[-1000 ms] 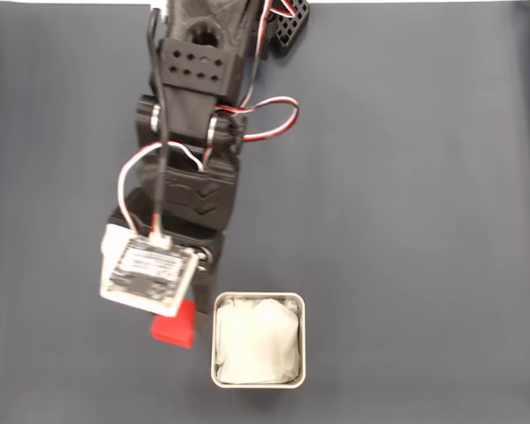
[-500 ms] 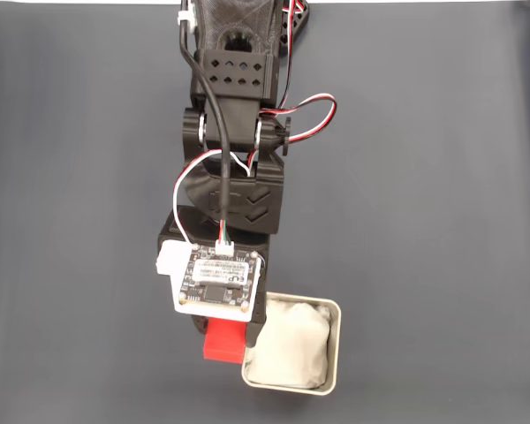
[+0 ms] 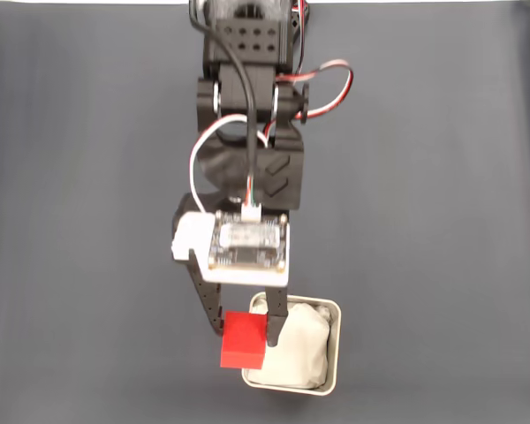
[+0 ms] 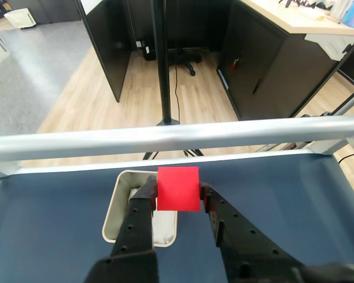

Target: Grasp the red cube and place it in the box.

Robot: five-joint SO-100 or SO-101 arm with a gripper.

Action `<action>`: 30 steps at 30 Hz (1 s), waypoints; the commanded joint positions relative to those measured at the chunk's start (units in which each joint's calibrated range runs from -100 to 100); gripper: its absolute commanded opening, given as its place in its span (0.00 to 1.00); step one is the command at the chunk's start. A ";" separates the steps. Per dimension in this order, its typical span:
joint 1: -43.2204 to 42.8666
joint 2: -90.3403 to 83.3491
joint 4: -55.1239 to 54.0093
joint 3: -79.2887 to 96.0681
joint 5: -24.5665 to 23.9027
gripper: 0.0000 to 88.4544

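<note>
The gripper (image 3: 245,329) is clamped on the red cube (image 3: 244,340), one black finger pressed against each side of it. In the fixed view the cube sits low in the frame, just left of centre, overlapping the left rim of the box (image 3: 336,349); its right part lies over the box's edge and its left part over the dark table surface (image 3: 442,221). Whether the cube touches the rim cannot be told. The box occupies the bottom centre of that frame, its white cloth lining (image 3: 299,349) visible to the right of the fingers. The arm (image 3: 252,132) runs down from the top centre, carrying a small circuit board (image 3: 247,247) with white, red and black wires (image 3: 322,75).

In the wrist view the cube (image 4: 178,188) is at centre, held between the two fingers (image 4: 143,206). The box (image 4: 113,212) lies below and to the left of it, partly hidden by the left finger. A metal rail (image 4: 177,138) crosses the frame above, with a wooden floor (image 4: 94,100) beyond.
</note>
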 commanded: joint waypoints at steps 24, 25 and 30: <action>-5.12 -17.36 -1.06 13.61 0.39 0.04; -5.26 -17.27 -1.30 13.97 0.29 0.04; -5.69 -16.15 -2.86 14.97 -0.10 0.04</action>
